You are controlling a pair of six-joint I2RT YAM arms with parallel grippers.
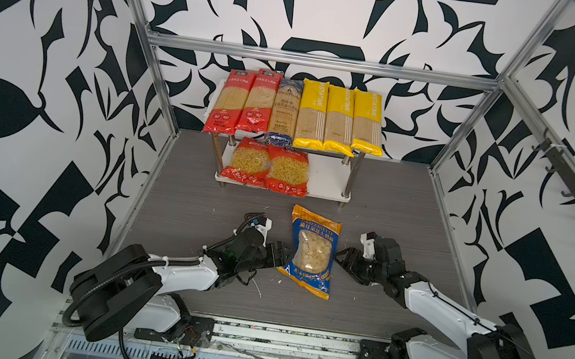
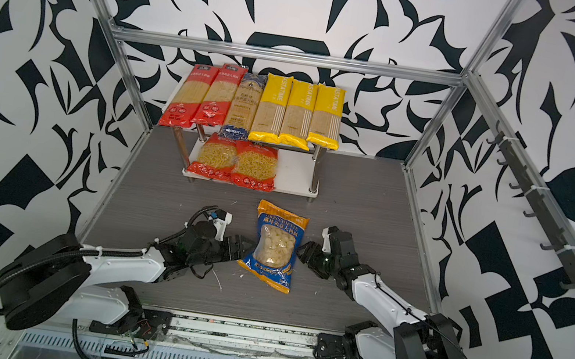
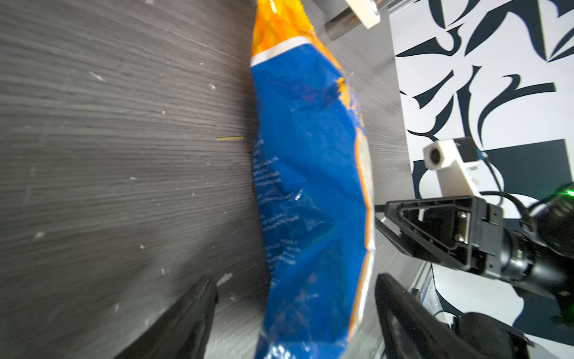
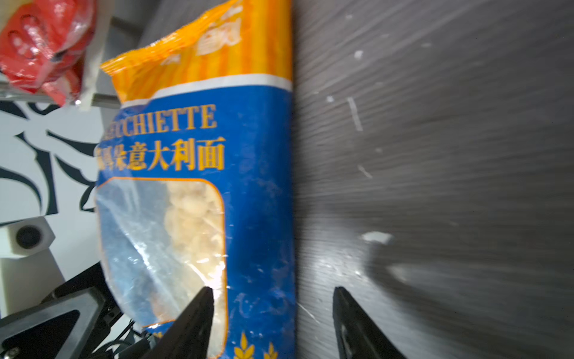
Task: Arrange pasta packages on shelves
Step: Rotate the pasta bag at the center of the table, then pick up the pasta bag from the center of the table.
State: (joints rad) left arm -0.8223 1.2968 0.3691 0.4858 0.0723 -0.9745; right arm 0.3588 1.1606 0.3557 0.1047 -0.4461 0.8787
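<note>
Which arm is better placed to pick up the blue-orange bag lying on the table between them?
Left, narrowly. The left claw, open, has the blue-orange bag well between its fingers in the wrist view; the right claw, also open, only reaches the bag's other edge.

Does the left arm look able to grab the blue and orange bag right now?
Likely yes. The left gripper sits open right beside the bag, whose edge shows between its fingers in the left wrist view, with nothing lying in between.
</note>
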